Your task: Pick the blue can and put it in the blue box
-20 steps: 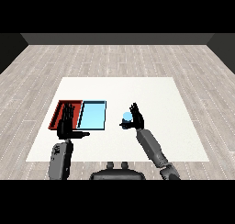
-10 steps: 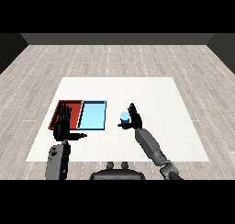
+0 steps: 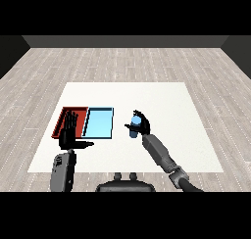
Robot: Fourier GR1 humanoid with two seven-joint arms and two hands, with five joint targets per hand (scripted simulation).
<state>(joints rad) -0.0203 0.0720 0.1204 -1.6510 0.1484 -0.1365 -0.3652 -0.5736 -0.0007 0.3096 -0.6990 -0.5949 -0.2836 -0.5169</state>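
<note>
So the blue can (image 3: 133, 126) is a small cylinder, light blue on its upper part and a deeper blue toward the bottom, sitting just right of the frame's centre. The right hand (image 3: 142, 125) is wrapped around it, with the black fingers curled around the far and right side and the thumb across the front, so the top and lower front of the can show. It looks roughly upright, maybe leaning a touch, but I can't tell whether it's resting on the white table (image 3: 162, 101) or lifted off it.

The light blue tray (image 3: 99, 123) is just left of the can, with a small gap of bare table between them, so the can is beside the tray, not in it. The red tray (image 3: 64, 116) sits right up against the blue one on its left side, in the left-middle of the frame.

The left hand (image 3: 69, 132) is at the lower left, fingers straight and pointing up, thumb sticking out to the right, holding nothing. It overlaps the near part of the red tray in this view. Its grey forearm (image 3: 62, 170) comes up from the bottom left corner.
</note>
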